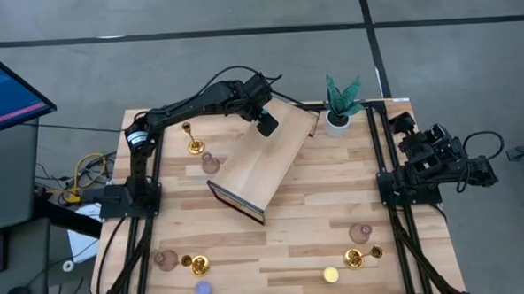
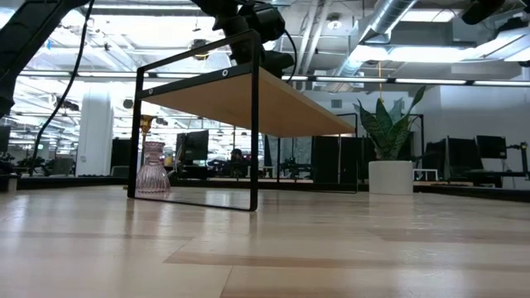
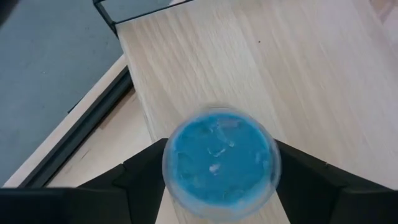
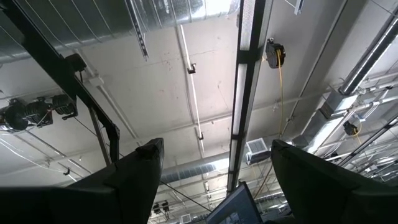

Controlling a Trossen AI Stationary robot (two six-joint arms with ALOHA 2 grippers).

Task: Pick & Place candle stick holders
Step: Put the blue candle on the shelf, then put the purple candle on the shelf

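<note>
A small round blue candle stick holder [image 3: 217, 163] sits between the fingers of my left gripper [image 3: 219, 186], over the far end of the wooden shelf top [image 1: 267, 160]. In the high view my left gripper [image 1: 268, 124] hides it. A gold holder [image 1: 193, 141] and a pink one [image 1: 211, 162] stand on the table left of the shelf. More stand near the front: pink [image 1: 167, 260], gold [image 1: 196, 263], violet [image 1: 202, 290], pink [image 1: 360, 234], gold [image 1: 355, 258], yellow [image 1: 330, 274]. My right gripper [image 4: 214, 186] is parked open at the table's right edge, pointing up. My left gripper has the blue holder's round side wall [image 3: 168, 168] between its two fingers, one finger [image 3: 140, 180] on each side. The fingers slant down from above, and the holder's top faces up. I cannot tell whether its base rests on the shelf top.
The shelf, a wooden board on a black frame [image 2: 248, 99], stands slantwise across the table's middle. A white-potted green plant [image 1: 340, 104] stands at the far right. Bare tabletop lies between the shelf and the front groups of holders.
</note>
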